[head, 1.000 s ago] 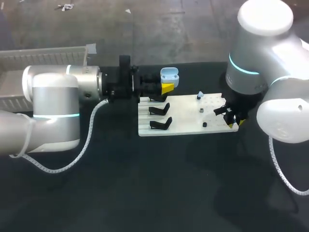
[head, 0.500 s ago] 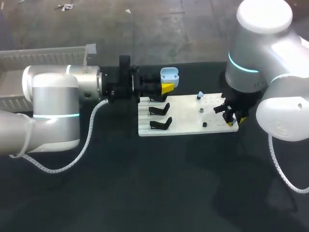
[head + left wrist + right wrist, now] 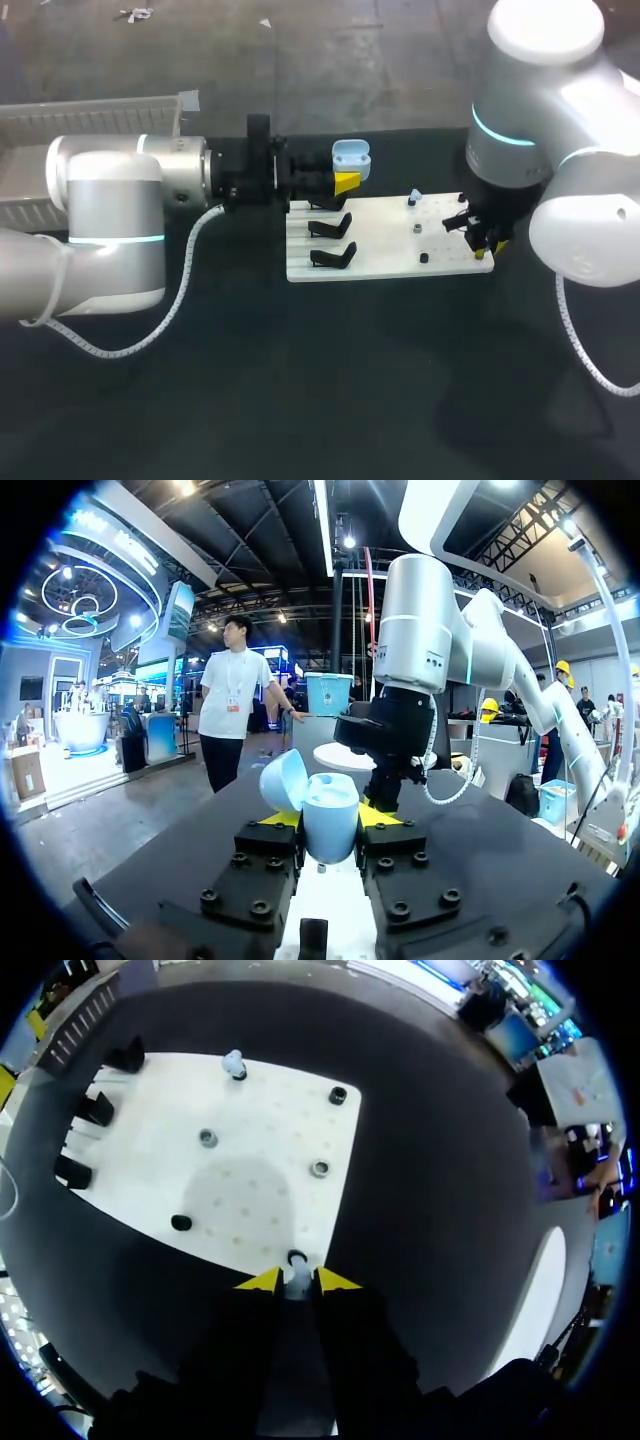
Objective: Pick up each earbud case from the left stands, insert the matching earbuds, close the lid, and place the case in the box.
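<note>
Right gripper, tips pinched narrow on an earbud betw. them at the white board's corner, should lift straight up, w/o twisting; left gripper clamps open earbud case.

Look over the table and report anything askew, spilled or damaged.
Nothing stands out. The left tool holds the open light-blue earbud case, the white board lies flat with its three black stands in a row, and the right tool is at an earbud at the board's corner. No spill or damage shows.
</note>
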`<state>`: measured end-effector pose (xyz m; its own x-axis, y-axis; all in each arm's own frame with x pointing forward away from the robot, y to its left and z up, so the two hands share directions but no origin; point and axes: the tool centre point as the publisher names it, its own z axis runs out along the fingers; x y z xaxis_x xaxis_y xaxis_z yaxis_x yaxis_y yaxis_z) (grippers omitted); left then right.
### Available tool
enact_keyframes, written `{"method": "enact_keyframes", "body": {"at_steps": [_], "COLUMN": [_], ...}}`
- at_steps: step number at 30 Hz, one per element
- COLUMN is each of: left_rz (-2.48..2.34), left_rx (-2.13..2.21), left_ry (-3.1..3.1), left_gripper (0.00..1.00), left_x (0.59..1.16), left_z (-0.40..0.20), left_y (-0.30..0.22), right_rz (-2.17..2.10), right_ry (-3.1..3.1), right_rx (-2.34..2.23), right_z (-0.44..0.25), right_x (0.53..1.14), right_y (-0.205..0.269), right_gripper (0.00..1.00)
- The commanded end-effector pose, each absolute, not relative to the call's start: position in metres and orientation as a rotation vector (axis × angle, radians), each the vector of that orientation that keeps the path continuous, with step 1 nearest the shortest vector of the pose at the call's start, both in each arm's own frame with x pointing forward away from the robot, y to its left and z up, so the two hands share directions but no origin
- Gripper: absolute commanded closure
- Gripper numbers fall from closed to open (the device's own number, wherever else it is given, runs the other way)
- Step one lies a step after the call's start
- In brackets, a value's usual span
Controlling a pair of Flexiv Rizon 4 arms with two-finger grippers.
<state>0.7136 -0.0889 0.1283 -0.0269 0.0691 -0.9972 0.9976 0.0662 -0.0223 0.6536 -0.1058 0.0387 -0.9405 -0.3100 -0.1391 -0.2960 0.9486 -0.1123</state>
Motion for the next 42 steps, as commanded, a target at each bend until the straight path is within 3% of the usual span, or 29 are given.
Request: {"method": "enact_keyframes", "body": {"at_steps": [1, 14, 30, 36, 42], "left_rz": [-1.139, -1.139, -1.139, -1.139, -1.139], "left_rx": [1.193, 1.193, 1.193, 1.193, 1.193], "left_ry": [1.303, 1.303, 1.303, 1.303, 1.303], "left_gripper": [1.0, 1.0, 1.0, 1.0, 1.0], "left_x": [0.712, 0.712, 0.712, 0.712, 0.712], "left_z": [0.127, 0.127, 0.127, 0.127, 0.127], "left_y": [-0.089, -0.089, -0.089, -0.089, -0.089], "right_rz": [-0.161, -0.166, -0.185, -0.059, 0.029], "right_ry": [2.958, 2.949, 2.949, 2.989, 2.91], "right_rx": [-0.467, -0.563, -0.556, 0.543, 0.945], "right_z": [0.074, 0.166, 0.176, 0.181, 0.185], "right_x": [0.644, 0.629, 0.627, 0.637, 0.632], "right_y": [-0.102, -0.067, -0.058, -0.043, -0.026], "right_gripper": [1.0, 1.0, 1.0, 1.0, 1.0]}}
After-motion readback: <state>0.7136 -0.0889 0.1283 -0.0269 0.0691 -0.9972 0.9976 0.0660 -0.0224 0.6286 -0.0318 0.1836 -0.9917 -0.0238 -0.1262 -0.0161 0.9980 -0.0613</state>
